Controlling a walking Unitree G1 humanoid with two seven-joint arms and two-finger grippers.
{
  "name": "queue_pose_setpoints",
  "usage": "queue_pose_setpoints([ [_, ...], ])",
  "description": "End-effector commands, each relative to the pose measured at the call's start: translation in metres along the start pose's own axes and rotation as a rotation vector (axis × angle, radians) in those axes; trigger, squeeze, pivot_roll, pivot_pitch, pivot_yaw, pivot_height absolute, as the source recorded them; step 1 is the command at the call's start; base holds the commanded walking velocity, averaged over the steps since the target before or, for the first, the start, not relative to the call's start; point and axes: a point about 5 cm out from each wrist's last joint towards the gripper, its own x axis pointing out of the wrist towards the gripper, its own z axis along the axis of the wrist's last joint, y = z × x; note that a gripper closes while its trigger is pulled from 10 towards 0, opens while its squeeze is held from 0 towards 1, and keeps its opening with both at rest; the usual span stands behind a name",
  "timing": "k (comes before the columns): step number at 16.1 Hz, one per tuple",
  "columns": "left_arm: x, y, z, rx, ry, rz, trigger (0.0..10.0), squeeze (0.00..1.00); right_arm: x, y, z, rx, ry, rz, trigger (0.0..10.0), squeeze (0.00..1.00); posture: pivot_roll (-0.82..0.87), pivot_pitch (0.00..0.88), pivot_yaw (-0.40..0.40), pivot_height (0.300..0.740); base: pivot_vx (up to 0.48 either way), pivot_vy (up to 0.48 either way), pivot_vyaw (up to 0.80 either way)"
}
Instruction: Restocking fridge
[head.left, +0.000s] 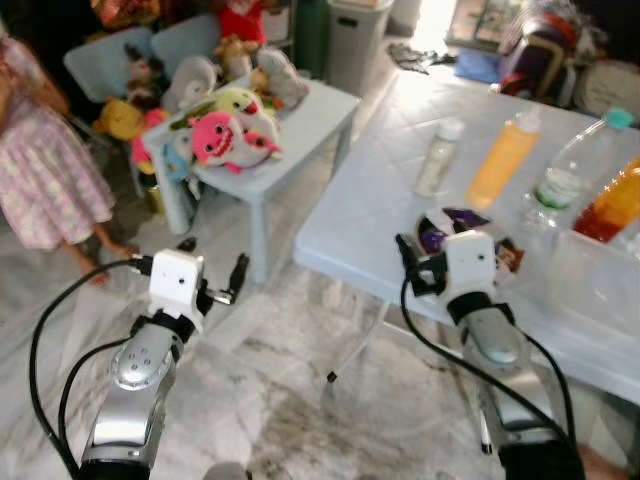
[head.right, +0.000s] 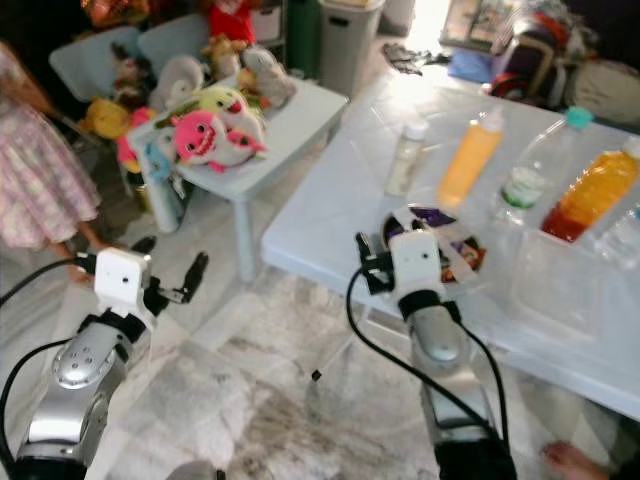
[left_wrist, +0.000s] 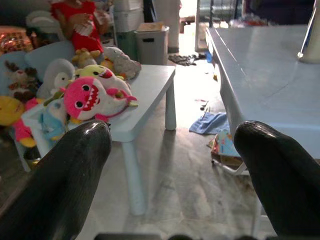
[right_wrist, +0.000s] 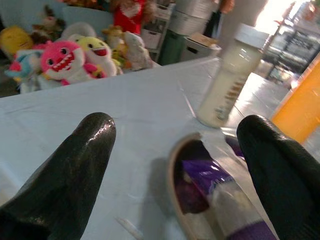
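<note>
1. Left tool (head.left: 222, 283): fingers spread, empty, held over the floor (head.left: 260, 400) well apart from the bench (head.left: 360, 200). Poor candidate for the coming reach.
2. Small table (head.left: 310, 120), off to the left: loaded with plush toys (head.left: 235, 130); person (head.left: 45, 170) standing beside it. Not part of the restock.
3. Right tool (head.right: 375, 262): fingers spread, empty, at the near edge of the bench. Clearly the nearer arm to the goods.
4. Bowl (head.right: 400, 222) with a purple pack (right_wrist: 207, 175): directly ahead of the right tool, just beyond its fingertips (right_wrist: 95, 135), resting flat on the bench.
5. Pale bottle (head.right: 404, 158): farther ahead, beyond the bowl, upright, long axis vertical. Likely to call for a side grasp across the body.
6. Orange bottle (head.right: 468, 160): just right of the pale bottle, upright.
7. Water bottle (head.right: 530, 170), then red-orange bottle (head.right: 590, 195): farther right, upright, beside a clear bin (head.right: 570, 280).
8. View differences: right wrist view places the bowl between the fingers' line and the pale bottle behind it, a lineup partly masked by the wrist in the head views. Left wrist view (left_wrist: 80, 170) looks along the bench edge and under it. Head views alone give the full bottle row.
9. Fridge: location cannot be told.
</note>
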Motion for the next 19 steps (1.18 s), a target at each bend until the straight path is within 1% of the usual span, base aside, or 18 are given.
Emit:
queue_pose_setpoints([
  [1, -0.002, 0.0, 0.004, -0.003, -0.012, -0.006, 10.0, 0.0, 0.0, 0.003, 0.003, 0.0, -0.017, 0.008, 10.0, 0.0, 0.01, 0.019, -0.058, 0.74, 0.349, 0.0, 0.8],
  [3, -0.001, 0.001, 0.003, -0.002, -0.009, -0.001, 10.0, 0.0, -0.003, 0.006, 0.002, 0.076, -0.018, 0.006, 10.0, 0.0, 0.01, 0.021, -0.057, 0.74, 0.338, 0.0, 0.0],
  [5, -0.001, -0.001, 0.003, -0.005, -0.009, -0.009, 10.0, 0.0, -0.002, 0.007, 0.005, 0.104, -0.034, 0.011, 10.0, 0.0, 0.0, 0.026, -0.054, 0.74, 0.326, 0.0, 0.0],
  [7, 0.0, 0.0, 0.004, -0.007, -0.009, -0.009, 10.0, 0.0, 0.0, 0.004, 0.003, 0.141, -0.006, -0.033, 10.0, 0.0, 0.0, 0.028, -0.058, 0.74, 0.257, 0.0, 0.0],
  [12, -0.002, -0.002, 0.004, -0.021, -0.012, -0.017, 10.0, 0.0, 0.001, 0.004, 0.002, 0.15, -0.001, -0.042, 10.0, 0.0, 0.01, 0.034, -0.059, 0.74, 0.283, 0.0, -0.8],
  [14, -0.002, 0.0, 0.001, 0.0, 0.009, -0.004, 10.0, 0.0, 0.002, 0.008, 0.003, 0.151, -0.005, -0.027, 10.0, 0.0, 0.01, 0.037, -0.056, 0.74, 0.0, 0.0, -0.8],
  [17, -0.004, 0.005, 0.0, 0.018, 0.016, 0.006, 10.0, 0.0, 0.003, 0.012, 0.003, 0.147, -0.006, 0.002, 10.0, 0.0, 0.0, 0.036, -0.055, 0.74, 0.0, 0.0, 0.0],
  [19, -0.011, 0.011, -0.004, 0.016, 0.036, 0.009, 10.0, 0.0, 0.003, 0.015, 0.001, 0.143, 0.006, 0.016, 10.0, 0.0, 0.01, 0.038, -0.058, 0.74, 0.0, 0.0, 0.0],
])
